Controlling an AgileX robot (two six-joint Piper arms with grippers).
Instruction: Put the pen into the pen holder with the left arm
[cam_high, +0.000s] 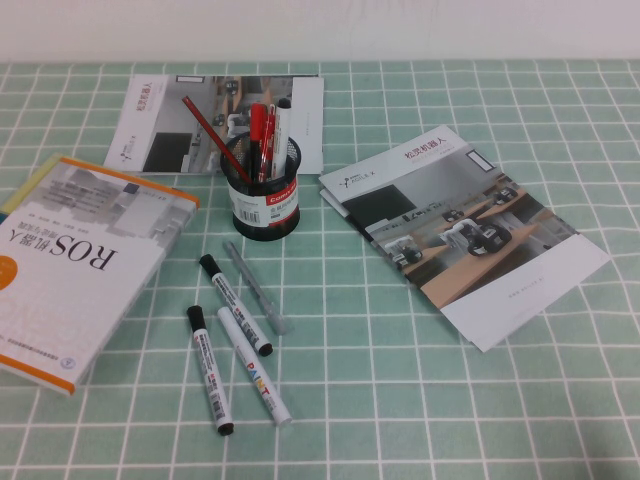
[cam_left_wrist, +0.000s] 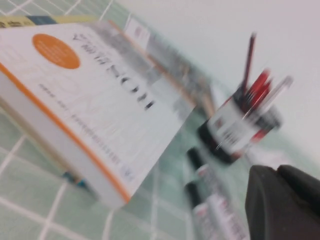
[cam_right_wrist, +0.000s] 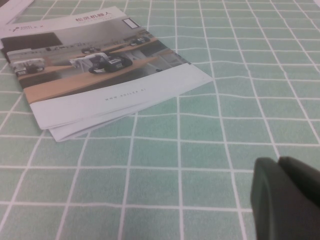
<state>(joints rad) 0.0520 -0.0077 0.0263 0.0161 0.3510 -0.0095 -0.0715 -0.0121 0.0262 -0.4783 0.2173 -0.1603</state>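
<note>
Black mesh holder (cam_high: 262, 197) upper centre, pen (cam_high: 209, 368) lower left beside book (cam_high: 75, 262) edge, open cloth (cam_high: 450, 400) lower right, left gripper (cam_left_wrist: 282, 202) and right gripper (cam_right_wrist: 287, 195) low in wrist views, fingers shut on nothing.

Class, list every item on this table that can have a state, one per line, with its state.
Pen: lying flat, capped, not gripped.
Second black-capped marker: lying flat, capped.
White marker: lying flat.
Grey pen: lying flat.
Pen holder: upright, holding red pens.
ROS book: closed, flat.
Right brochure: closed, flat.
Rear brochure: flat, behind the holder.
Left gripper: near the markers, holding nothing.
Right gripper: over bare cloth, holding nothing.
</note>
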